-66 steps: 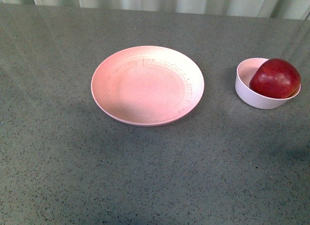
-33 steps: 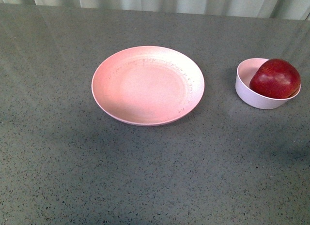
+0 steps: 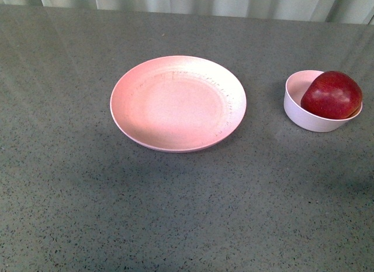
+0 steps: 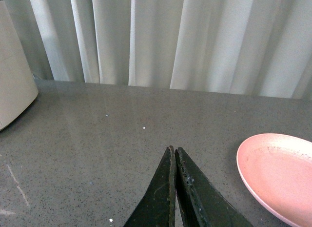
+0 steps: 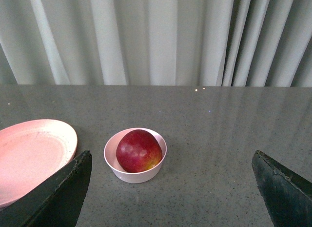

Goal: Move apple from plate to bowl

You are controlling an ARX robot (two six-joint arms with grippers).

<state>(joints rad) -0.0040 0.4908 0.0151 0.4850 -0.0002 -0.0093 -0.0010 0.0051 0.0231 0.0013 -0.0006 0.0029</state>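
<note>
The dark red apple sits in the small pale pink-white bowl at the right of the grey table. It also shows in the right wrist view, inside the bowl. The wide pale pink plate lies empty at the table's middle; its edge shows in the left wrist view and the right wrist view. My right gripper is open, back from the bowl and holding nothing. My left gripper is shut and empty, beside the plate. Neither arm shows in the front view.
Pale curtains hang behind the table's far edge. A cream-coloured object stands at the edge of the left wrist view. The grey speckled tabletop stretches in front of the plate.
</note>
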